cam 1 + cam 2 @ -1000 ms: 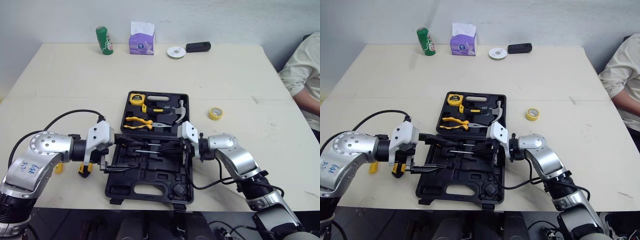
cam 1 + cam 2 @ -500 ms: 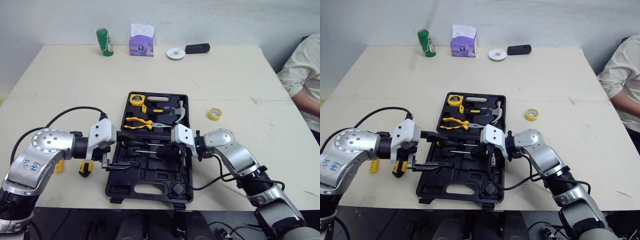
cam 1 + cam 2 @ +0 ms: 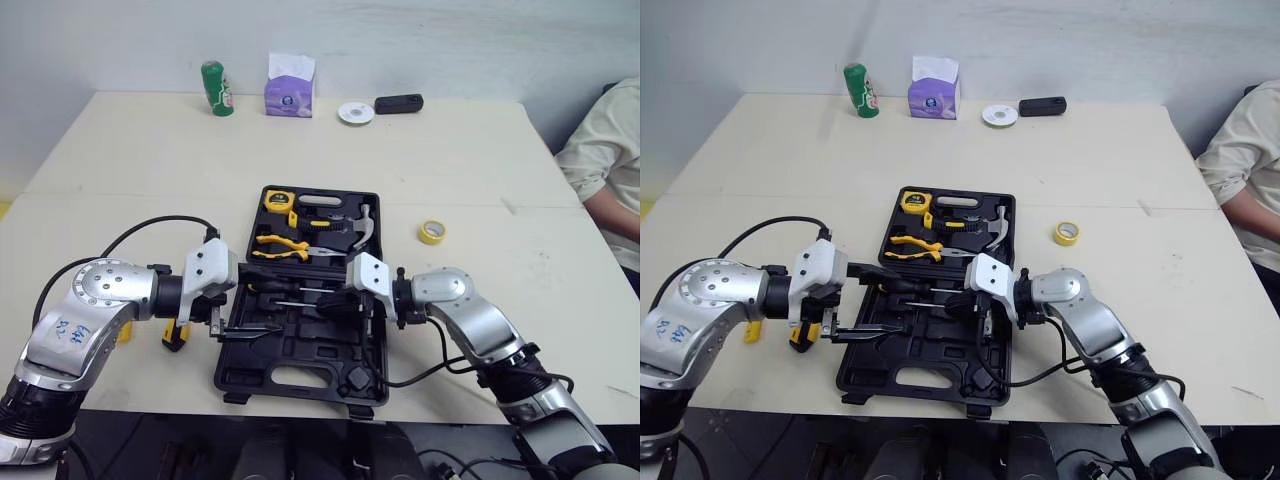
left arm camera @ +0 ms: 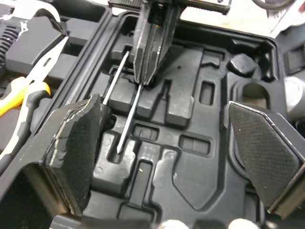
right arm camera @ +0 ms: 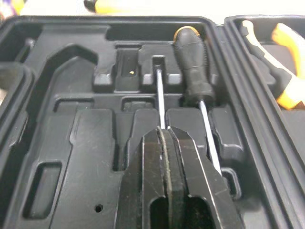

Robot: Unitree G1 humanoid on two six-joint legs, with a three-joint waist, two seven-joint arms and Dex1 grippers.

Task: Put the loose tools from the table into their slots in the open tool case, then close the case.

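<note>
Pale cream and smooth, the table [image 3: 130, 160] carries one black moulded-plastic tool case [image 3: 940, 355], lying open in two halves.

The far half of the case holds one yellow tape measure [image 3: 276, 200], one pair of yellow-handled pliers [image 3: 280, 241] and one steel-headed hammer [image 3: 363, 222]. The near half is a tray of angular recesses with two screwdrivers side by side. One is the thin screwdriver [image 5: 160, 95], with a metal shaft whose tip sits in a small square recess. The other is the second screwdriver [image 5: 191, 67], lying in its slot, with a ribbed black handle and an orange cap.

The right jaws are pinched together above the thin screwdriver, over the middle of the case's near half. The left jaws stand wide apart over the left side of that near half, holding nothing. Their two pads [image 4: 78, 143] are black and finely cross-hatched.

Just left of the case lie one yellow-and-black tool [image 3: 175, 335] and one yellow tool on the table.

Five small things sit farther from the case:
- Beyond it, one green can [image 3: 216, 88].
- Beyond it, one purple tissue box [image 3: 290, 92].
- Beyond it, one flat white disc [image 3: 355, 113].
- Beyond it, one oblong black device [image 3: 399, 103].
- To its right, one yellow tape roll [image 3: 432, 232].

Well right of the case is a person's pale sleeve [image 3: 605, 150].
</note>
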